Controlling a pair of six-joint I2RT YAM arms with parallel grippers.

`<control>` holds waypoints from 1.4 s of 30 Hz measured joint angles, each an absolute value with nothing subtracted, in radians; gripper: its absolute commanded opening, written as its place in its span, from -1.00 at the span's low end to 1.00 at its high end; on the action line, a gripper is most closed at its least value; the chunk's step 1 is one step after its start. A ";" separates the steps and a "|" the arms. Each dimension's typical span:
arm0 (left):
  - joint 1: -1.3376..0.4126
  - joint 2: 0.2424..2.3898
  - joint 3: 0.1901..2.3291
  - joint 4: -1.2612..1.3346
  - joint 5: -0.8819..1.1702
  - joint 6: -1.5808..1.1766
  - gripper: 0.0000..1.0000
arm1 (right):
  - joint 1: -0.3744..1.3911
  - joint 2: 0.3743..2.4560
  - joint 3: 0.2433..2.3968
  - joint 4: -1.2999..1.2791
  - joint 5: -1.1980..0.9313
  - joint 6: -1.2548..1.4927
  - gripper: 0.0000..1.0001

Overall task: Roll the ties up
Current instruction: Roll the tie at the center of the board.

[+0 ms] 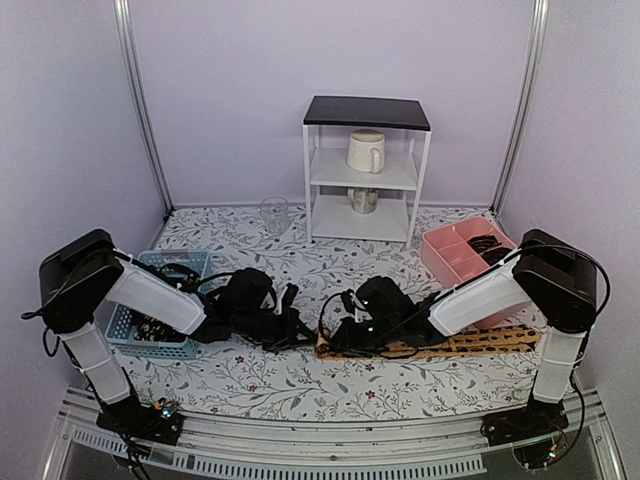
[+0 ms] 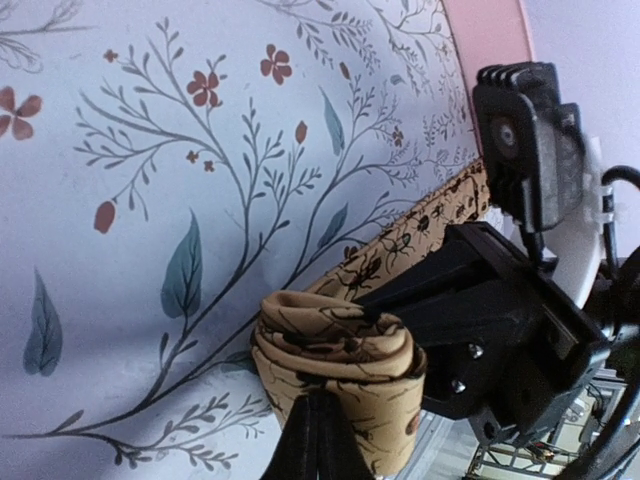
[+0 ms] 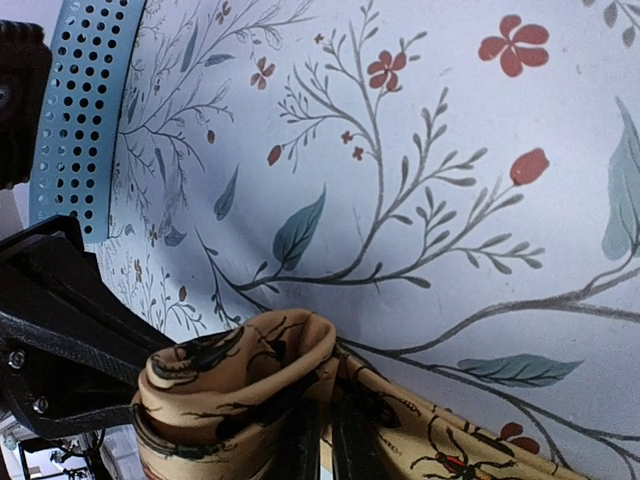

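A tan-orange tie (image 1: 480, 343) with a dark pattern lies across the floral table, its left end wound into a small roll (image 2: 335, 350). My left gripper (image 2: 316, 400) is shut, its tips pinching the near side of that roll. From the other side, my right gripper (image 3: 327, 410) is shut on the tie fabric just beside the roll (image 3: 230, 385). In the top view the two grippers meet at the roll, left gripper (image 1: 298, 325) and right gripper (image 1: 345, 332). Dark fabric lies in the blue basket (image 1: 130, 340).
A pink divided tray (image 1: 455, 255) with dark items stands at the right. A white shelf (image 1: 365, 170) with a mug (image 1: 366, 150) and a jar (image 1: 363, 200) stands at the back. A clear glass (image 1: 274, 213) stands left of it.
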State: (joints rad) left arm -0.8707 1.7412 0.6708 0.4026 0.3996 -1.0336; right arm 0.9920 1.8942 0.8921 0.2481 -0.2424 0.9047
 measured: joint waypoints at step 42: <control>-0.915 1.763 0.792 0.252 0.313 -1.016 -1.00 | 0.974 1.856 0.785 0.391 -0.252 0.929 -0.84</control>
State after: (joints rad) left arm -0.9146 1.7630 0.7918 0.2520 0.3126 -1.0164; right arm 0.9745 1.8557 0.7845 0.3912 -0.2520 0.9291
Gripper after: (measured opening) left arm 0.002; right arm 0.083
